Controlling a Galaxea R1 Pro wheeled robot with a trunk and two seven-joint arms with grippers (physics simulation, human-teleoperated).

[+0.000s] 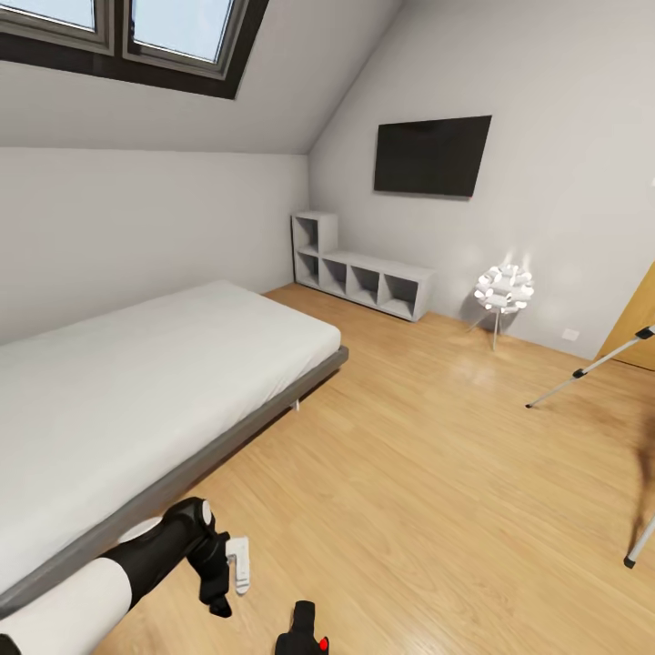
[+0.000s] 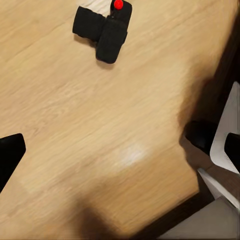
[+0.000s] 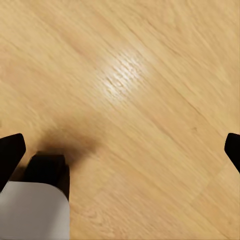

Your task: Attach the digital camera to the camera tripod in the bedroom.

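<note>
Head view: we're in the bedroom, bed (image 1: 146, 364) at nine o'clock, white cube shelves (image 1: 364, 273) and a wall screen (image 1: 432, 155) up around one o'clock, a small white lamp (image 1: 503, 291) near two. Tripod (image 1: 591, 368) legs poke in at three o'clock, silver with black feet, the head cut off by the frame edge. Down at six o'clock the camera (image 1: 305, 632) lies on the wood floor (image 1: 437, 473), red button showing, with the left arm (image 1: 136, 564) just beside it at seven. Left wrist view: camera (image 2: 102, 30) at twelve o'clock, lying alone on the floor, well apart from the left end effector (image 2: 120, 150), whose two visible fingertips show spread, empty jaws. Right wrist view: right end effector (image 3: 122, 150) wide apart, black tips at both edges, bare planks between.
</note>
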